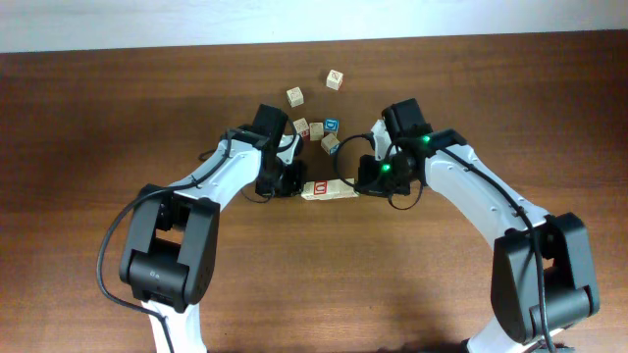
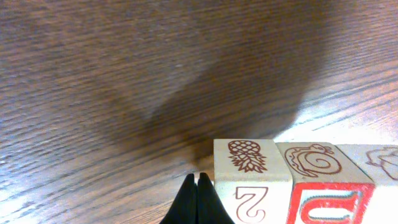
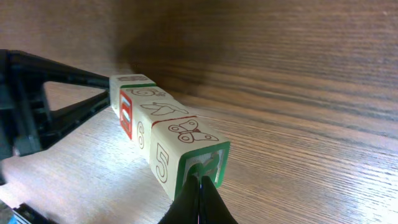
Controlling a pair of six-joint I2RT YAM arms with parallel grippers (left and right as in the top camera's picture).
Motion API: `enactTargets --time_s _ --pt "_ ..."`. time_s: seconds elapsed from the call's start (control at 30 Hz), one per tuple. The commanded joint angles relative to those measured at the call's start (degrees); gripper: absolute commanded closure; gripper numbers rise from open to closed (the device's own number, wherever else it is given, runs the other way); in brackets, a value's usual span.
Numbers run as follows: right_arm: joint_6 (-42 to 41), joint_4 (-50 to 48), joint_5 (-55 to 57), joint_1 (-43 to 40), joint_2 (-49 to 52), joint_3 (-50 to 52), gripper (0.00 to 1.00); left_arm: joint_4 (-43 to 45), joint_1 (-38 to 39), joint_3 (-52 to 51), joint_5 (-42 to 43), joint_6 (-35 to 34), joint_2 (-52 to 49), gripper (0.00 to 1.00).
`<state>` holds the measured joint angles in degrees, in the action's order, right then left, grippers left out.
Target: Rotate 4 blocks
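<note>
Over the brown wooden table (image 1: 98,118), the row of four pale-wood alphabet cubes (image 1: 329,190) was held end to end between the hands, the left hand (image 2: 198,198) clenched empty at its left end, the right hand (image 3: 200,198) clenched empty at the green-edged right end.

Dark wood-grain table (image 1: 78,118) (glossy), pale strip (image 1: 196,20) along far edge.

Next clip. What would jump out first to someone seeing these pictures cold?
A short row of blocks is held end to end, its right end raised, at the middle of the table. The shut left gripper is at one end and the shut right gripper at the other, as if pinching the row between them. Behind it, toward the far edge, loose cubes lie scattered, a blue-faced cube among them.
</note>
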<state>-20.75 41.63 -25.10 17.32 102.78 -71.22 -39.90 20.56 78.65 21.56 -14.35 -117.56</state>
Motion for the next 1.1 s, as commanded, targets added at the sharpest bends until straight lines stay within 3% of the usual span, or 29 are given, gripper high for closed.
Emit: enactTargets --time_s 0.0,1.07 --pt "0.61 -1.07 -4.42 3.30 -0.96 -2.64 0.96 0.20 1.60 0.90 7.15 0.96 0.13 1.00" --pt "-1.16 -3.13 -2.71 6.78 -0.94 -3.02 0.96 -0.90 1.60 0.90 6.49 0.96 0.13 1.00"
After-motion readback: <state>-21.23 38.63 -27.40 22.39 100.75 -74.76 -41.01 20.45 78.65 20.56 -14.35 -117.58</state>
